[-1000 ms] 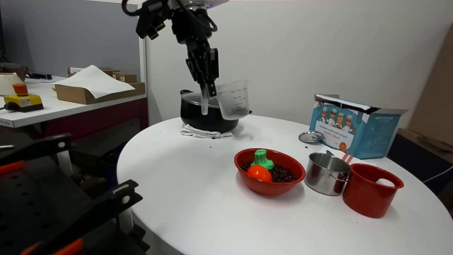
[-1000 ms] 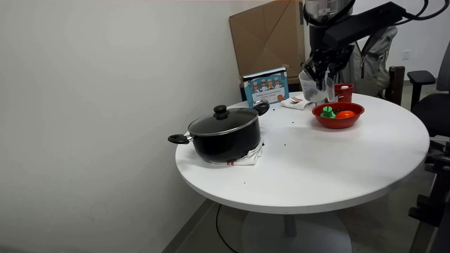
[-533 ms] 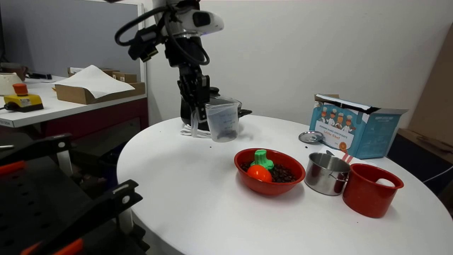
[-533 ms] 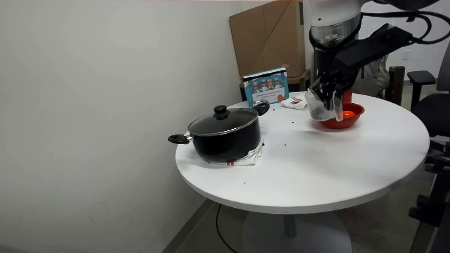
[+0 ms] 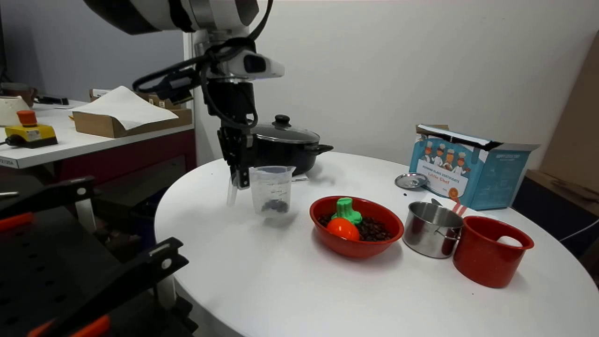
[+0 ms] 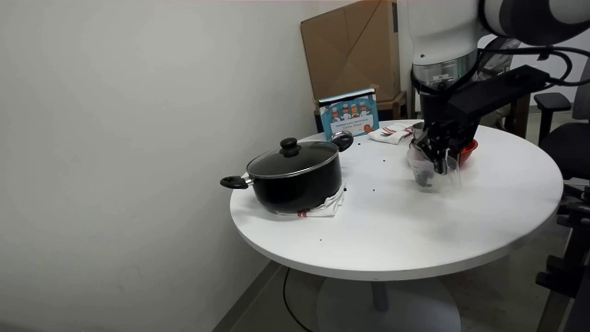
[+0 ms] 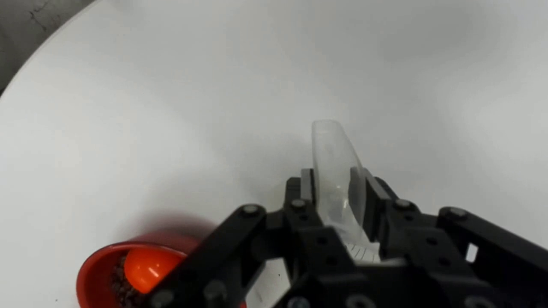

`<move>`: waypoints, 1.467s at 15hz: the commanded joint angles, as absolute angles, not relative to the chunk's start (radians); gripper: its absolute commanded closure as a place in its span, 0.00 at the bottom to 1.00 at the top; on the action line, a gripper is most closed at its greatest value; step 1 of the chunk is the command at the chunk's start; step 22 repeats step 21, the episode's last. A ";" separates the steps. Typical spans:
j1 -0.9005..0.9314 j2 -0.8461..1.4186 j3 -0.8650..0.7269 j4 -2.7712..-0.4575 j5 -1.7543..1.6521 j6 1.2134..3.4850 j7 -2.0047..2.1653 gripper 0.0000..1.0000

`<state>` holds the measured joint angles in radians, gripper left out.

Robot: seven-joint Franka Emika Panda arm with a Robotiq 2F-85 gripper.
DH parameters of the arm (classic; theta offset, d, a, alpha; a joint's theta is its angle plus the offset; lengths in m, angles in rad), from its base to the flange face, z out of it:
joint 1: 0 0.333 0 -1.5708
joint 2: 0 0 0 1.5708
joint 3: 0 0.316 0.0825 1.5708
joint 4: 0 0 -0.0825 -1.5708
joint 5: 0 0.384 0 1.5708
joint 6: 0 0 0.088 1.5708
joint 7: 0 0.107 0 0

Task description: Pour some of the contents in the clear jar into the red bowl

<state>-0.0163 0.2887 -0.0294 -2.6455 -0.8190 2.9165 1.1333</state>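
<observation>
The clear jar [image 5: 272, 189] is upright, left of the red bowl [image 5: 355, 249] in an exterior view, close over the white table; I cannot tell whether it touches. The dark contents [image 5: 275, 206] lie at its bottom. My gripper [image 5: 241, 181] points down and is shut on the jar's handle, which shows between the fingers [image 7: 336, 188] in the wrist view. The red bowl holds dark beans, a green piece and an orange piece. In an exterior view the arm and the jar [image 6: 420, 170] partly hide the bowl [image 6: 469, 152].
A black lidded pot [image 5: 285, 152] stands on a folded cloth at the back. A shiny metal cup [image 5: 428, 234] and a deeper red cup [image 5: 486, 262] stand right of the bowl. A blue box [image 5: 468, 171] and a small metal lid [image 5: 411, 180] lie behind them.
The jar, held in my gripper, has come down toward the table and moved left in an exterior view, away from the pot. It has gone from tilted to upright. The bowl has not moved.
</observation>
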 commanded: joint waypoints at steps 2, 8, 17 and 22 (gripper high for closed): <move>-0.096 0.324 0.046 -2.659 -0.711 2.947 1.015 0.79; -0.179 0.281 0.152 -2.716 -0.403 2.947 0.724 0.19; -0.116 -0.141 -0.005 -2.716 -0.199 2.484 0.315 0.00; -0.132 -0.168 -0.019 -2.675 -0.228 2.407 0.288 0.00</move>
